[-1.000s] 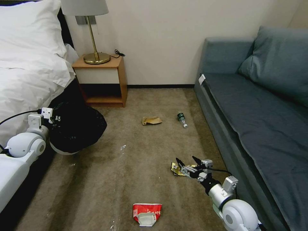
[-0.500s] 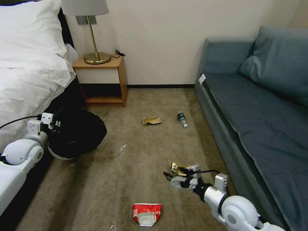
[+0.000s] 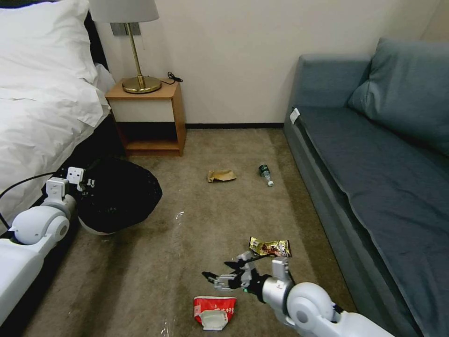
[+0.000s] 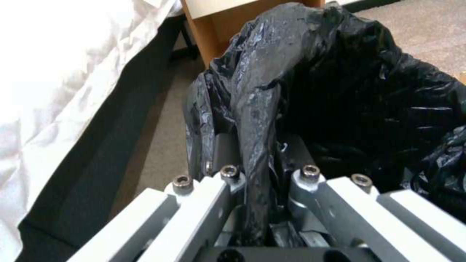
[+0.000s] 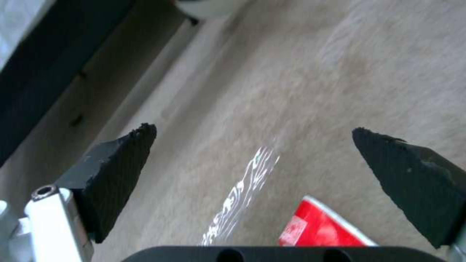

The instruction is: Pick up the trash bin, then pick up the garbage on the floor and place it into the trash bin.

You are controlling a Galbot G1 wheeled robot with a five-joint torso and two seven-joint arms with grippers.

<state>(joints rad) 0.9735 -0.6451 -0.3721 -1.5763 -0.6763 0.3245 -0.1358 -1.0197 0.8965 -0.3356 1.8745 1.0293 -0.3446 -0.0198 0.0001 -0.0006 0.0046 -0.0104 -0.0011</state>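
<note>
1. Left gripper (image 4: 255,174), fingers closed, pinches the black-bag rim of the trash bin (image 3: 119,196), held beside the bed (image 3: 42,107) above the carpet (image 3: 154,262).
2. Right gripper (image 3: 220,274) hangs with fingers spread wide and empty, just above the red-and-white packet (image 3: 214,311).
3. Gold wrapper (image 3: 270,246) lies near that arm; tan paper (image 3: 220,175) and small bottle (image 3: 265,173) lie farther off, toward the wall.
</note>
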